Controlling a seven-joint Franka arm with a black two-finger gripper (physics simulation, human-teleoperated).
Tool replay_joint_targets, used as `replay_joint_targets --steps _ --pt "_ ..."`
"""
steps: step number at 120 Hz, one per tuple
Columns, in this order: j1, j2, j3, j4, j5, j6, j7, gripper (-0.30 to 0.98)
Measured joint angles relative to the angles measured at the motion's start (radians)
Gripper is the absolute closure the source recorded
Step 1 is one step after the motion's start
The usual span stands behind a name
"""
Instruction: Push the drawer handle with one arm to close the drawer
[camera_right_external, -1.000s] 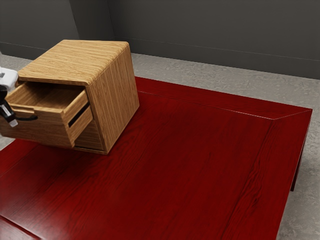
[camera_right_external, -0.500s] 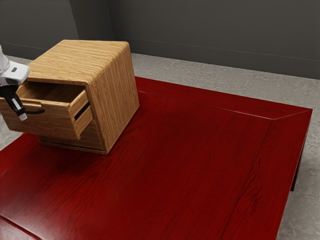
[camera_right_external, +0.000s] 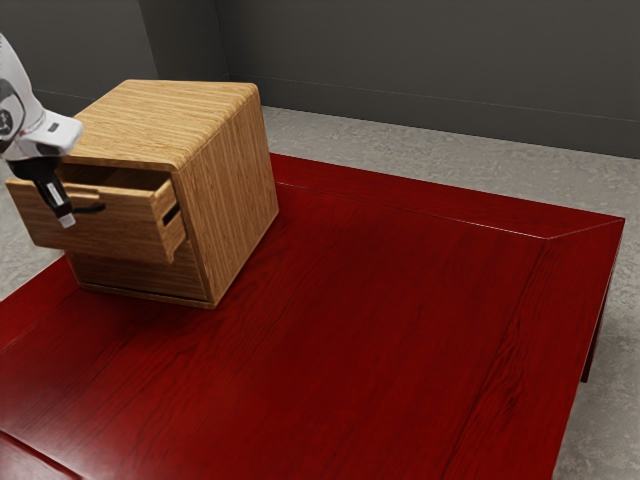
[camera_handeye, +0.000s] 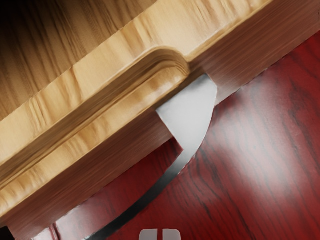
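My gripper (camera_right_external: 67, 220) is shut and points down against the front of the upper drawer (camera_right_external: 120, 230), overlapping the left part of its dark curved handle (camera_right_external: 92, 209). The drawer stands partly out of the wooden cabinet (camera_right_external: 228, 190). In the wrist view, the two tips of the gripper (camera_handeye: 160, 234) lie side by side with a thin gap, nothing between them. The handle (camera_handeye: 192, 114) curves out from below the drawer's front edge (camera_handeye: 120, 55). Whether the tips touch the handle or the drawer front, I cannot tell.
The cabinet stands on a red wooden table (camera_right_external: 380, 330), near its far left part in the exterior view. Below the open drawer is a lower front panel (camera_right_external: 140, 278), flush with the cabinet. A dark wall (camera_right_external: 430, 60) rises behind the grey floor.
The drawer has slid farther into the cabinet, and my gripper has moved along with it toward the exterior view's right. More of the arm has come into view; the cabinet has stayed put.
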Motion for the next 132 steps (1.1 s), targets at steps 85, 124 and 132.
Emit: replay_joint_targets --steps 85,124,132 --pt "0.0 0.102 -0.022 0.124 -0.01 -0.001 0.01 0.79" --pt "0.001 0.144 -0.021 0.167 -0.011 -0.002 0.023 0.79" --pt "-0.001 0.157 -0.019 0.179 -0.011 -0.002 0.029 0.79"
